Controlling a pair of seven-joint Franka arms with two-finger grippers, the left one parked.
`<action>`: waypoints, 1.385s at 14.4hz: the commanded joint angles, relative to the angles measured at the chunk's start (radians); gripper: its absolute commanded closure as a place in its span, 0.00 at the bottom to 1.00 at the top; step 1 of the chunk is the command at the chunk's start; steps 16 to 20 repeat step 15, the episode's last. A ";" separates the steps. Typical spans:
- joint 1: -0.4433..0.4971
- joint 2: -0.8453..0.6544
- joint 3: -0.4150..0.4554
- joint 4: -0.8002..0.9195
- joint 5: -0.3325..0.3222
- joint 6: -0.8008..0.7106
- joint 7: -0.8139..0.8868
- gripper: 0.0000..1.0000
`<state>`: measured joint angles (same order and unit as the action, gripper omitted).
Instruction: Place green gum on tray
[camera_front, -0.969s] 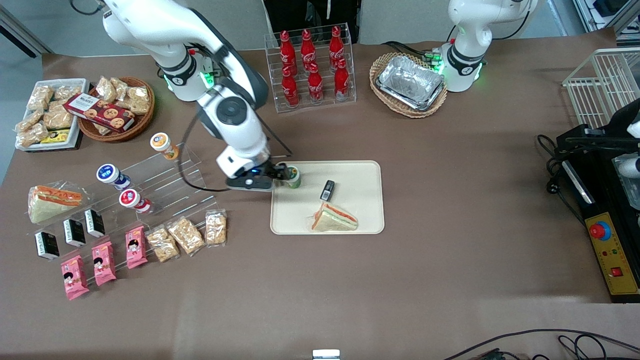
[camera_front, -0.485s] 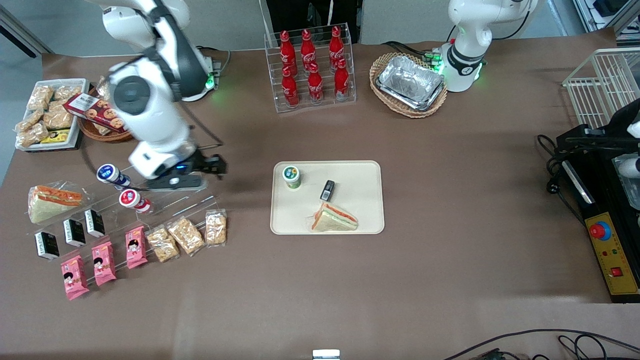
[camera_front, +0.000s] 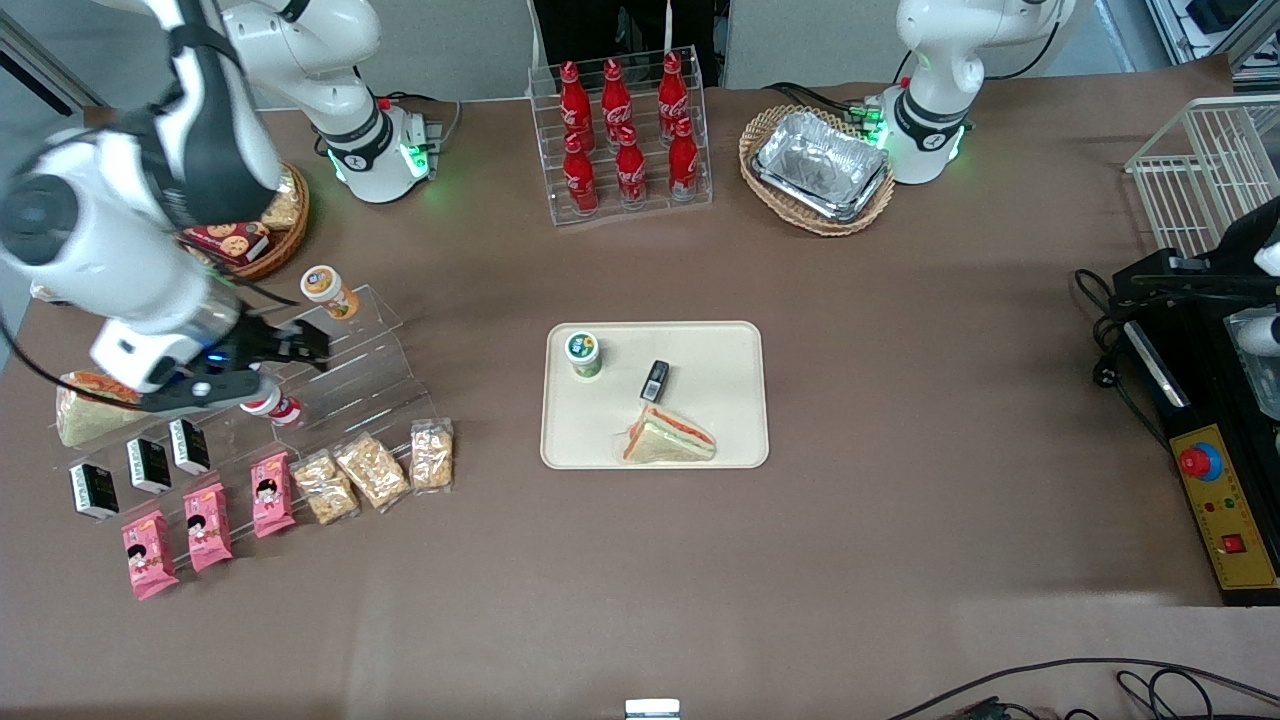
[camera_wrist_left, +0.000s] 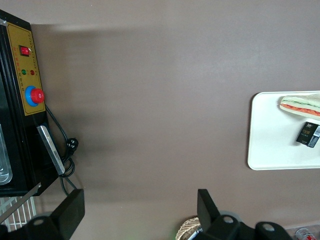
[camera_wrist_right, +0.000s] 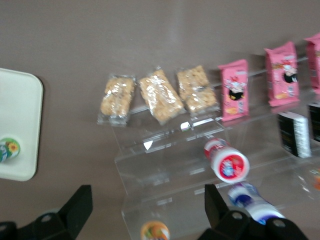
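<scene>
Green gum (camera_front: 583, 353) stands near the tray (camera_front: 720, 440) edge, claw (camera_front: 310, 343) open.

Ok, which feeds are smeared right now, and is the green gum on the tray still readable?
Front view: the working arm is motion-blurred, its gripper open above the acrylic riser; the green gum stands sharp on the tray. Right wrist view: softly blurred throughout, the gum only a smudge. Left wrist view: crisp.

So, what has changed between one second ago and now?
The gripper let go of the green gum and pulled away from the tray to above the clear acrylic steps, fingers open. The gum, sandwich and small black pack stayed on the tray.
</scene>
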<state>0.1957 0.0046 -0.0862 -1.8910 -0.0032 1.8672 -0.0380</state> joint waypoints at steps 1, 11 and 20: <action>0.001 0.005 -0.061 0.182 0.026 -0.196 -0.072 0.00; 0.005 0.014 -0.272 0.340 0.133 -0.371 -0.161 0.00; 0.010 0.011 -0.313 0.352 0.160 -0.410 -0.161 0.00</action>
